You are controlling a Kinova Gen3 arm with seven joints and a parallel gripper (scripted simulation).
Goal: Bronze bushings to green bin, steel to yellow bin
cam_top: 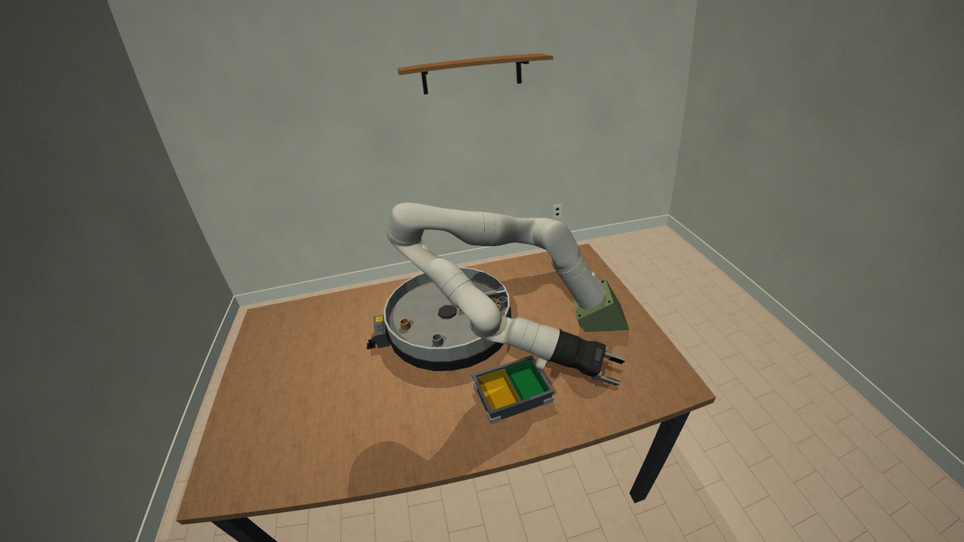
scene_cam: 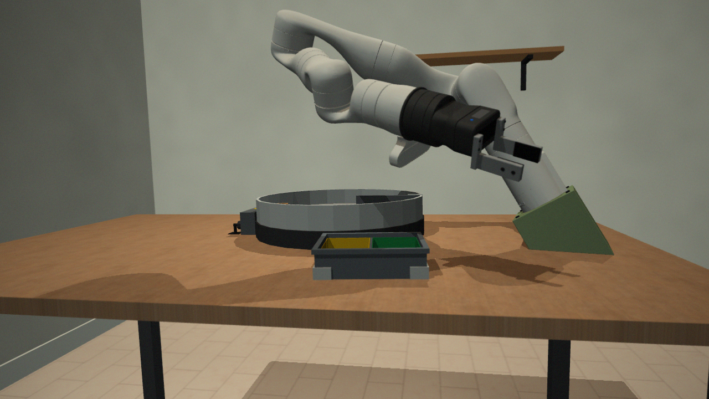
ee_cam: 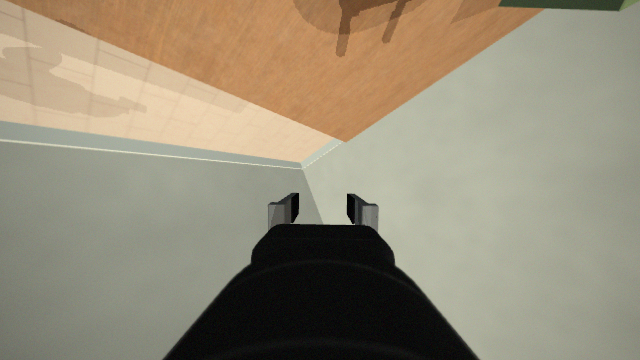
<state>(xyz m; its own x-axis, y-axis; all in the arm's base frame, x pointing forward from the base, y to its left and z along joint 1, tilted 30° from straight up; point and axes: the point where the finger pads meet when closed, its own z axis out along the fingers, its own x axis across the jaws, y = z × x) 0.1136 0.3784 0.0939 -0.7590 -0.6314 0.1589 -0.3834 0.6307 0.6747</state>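
The round grey turntable [cam_top: 413, 342] [scene_cam: 317, 216] stands on the table. In the top view a bronze bushing [cam_top: 404, 324] rides at its left and a steel bushing [cam_top: 437, 339] near its front rim. Another steel bushing [cam_top: 501, 300] sits at the right rim, with bronze partly visible beside it. My arm hides part of the turntable. The yellow bin [cam_top: 496, 390] [scene_cam: 347, 243] and the green bin [cam_top: 528, 379] [scene_cam: 396, 242] sit side by side in a dark tray and look empty. My gripper [cam_top: 615, 370] [scene_cam: 531, 162] [ee_cam: 322, 203] is open and empty, high above the table, right of the bins.
A small grey box [cam_top: 379, 331] [scene_cam: 247, 223] with a yellow top stands against the turntable's left side. The green arm base [cam_top: 603, 315] [scene_cam: 562, 225] stands at the table's right. A wooden shelf [cam_top: 475, 64] [scene_cam: 496, 55] is on the back wall.
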